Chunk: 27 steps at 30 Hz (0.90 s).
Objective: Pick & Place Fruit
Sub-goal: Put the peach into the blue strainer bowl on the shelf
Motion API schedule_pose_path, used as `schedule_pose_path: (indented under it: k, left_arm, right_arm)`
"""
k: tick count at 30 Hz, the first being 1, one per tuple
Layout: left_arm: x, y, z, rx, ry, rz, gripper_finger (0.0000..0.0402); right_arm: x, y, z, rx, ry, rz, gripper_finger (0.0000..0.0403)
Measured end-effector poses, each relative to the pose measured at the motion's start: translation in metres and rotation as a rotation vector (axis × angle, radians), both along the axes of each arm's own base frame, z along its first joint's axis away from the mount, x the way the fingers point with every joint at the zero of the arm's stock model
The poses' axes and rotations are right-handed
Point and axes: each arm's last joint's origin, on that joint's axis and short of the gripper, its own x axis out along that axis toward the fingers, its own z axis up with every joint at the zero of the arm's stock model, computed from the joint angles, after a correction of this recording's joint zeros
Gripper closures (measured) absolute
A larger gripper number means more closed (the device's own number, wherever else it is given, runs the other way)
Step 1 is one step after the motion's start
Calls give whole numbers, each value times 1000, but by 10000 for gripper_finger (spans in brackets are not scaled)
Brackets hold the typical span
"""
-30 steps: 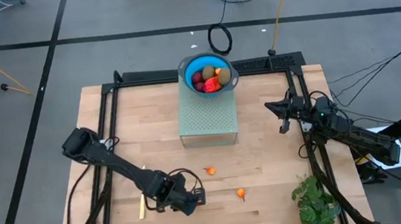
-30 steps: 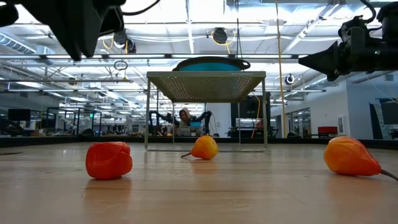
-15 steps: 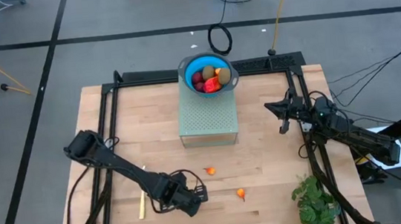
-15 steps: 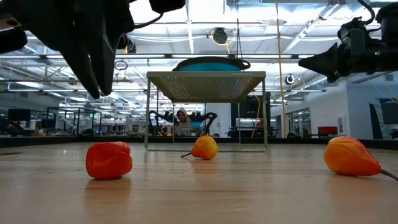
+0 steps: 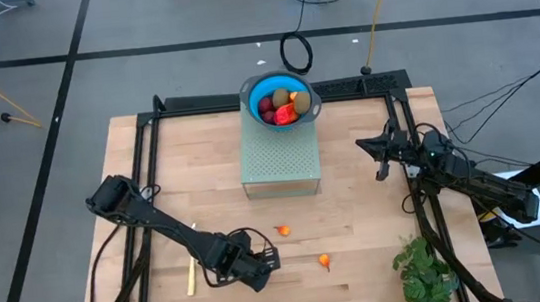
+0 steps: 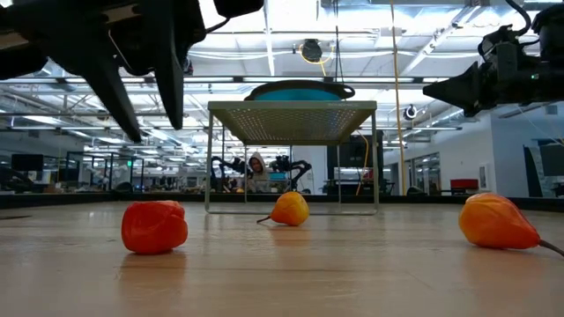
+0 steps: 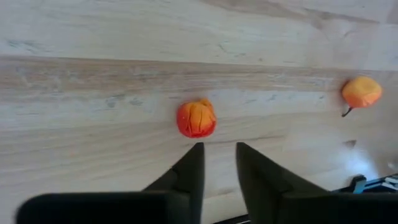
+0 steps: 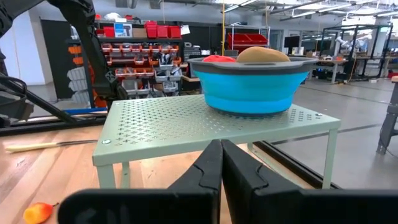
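Under the left gripper point(image 7: 217, 163), fingers slightly spread, its arm hides one orange fruit point(image 7: 196, 119) from overhead

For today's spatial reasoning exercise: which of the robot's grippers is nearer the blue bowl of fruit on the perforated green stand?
Right. The right gripper sits just off the stand's side, level with the blue bowl. The left gripper is at the table's near edge, by the small orange fruit.

The work surface is a light wooden table point(image 5: 358, 222) edged by a black metal frame point(image 5: 148, 134). The grey floor point(image 5: 136, 24) around it carries dark tape lines, with black and yellow cables lying on it. Beyond the table, the hall has a high ceiling with long strip lights point(image 6: 264, 22). Shelving with red storage bins point(image 8: 134, 46) stands along one side.
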Motion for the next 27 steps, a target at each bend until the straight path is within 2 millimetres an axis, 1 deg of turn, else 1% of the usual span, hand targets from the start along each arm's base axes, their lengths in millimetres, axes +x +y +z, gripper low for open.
schedule_pose_path:
  k: [9, 14, 19, 25, 27]
  left_arm:
    - [0, 1, 0, 37, -15, 12, 181]
    - [3, 0, -6, 56, -15, 3, 132]
    - [5, -2, -12, 40, -16, -11, 107]
    - [6, -4, -17, 39, -1, -20, 103]
    - [9, -6, -22, 26, -5, -30, 103]
  right_arm:
    - [0, 0, 0, -14, 4, -2, 403]
    - [0, 0, 0, -14, 4, -2, 403]
    - [0, 0, 0, -14, 6, -2, 403]
    - [0, 0, -1, -11, 10, -2, 403]
    - [0, 0, -1, -11, 10, -2, 403]
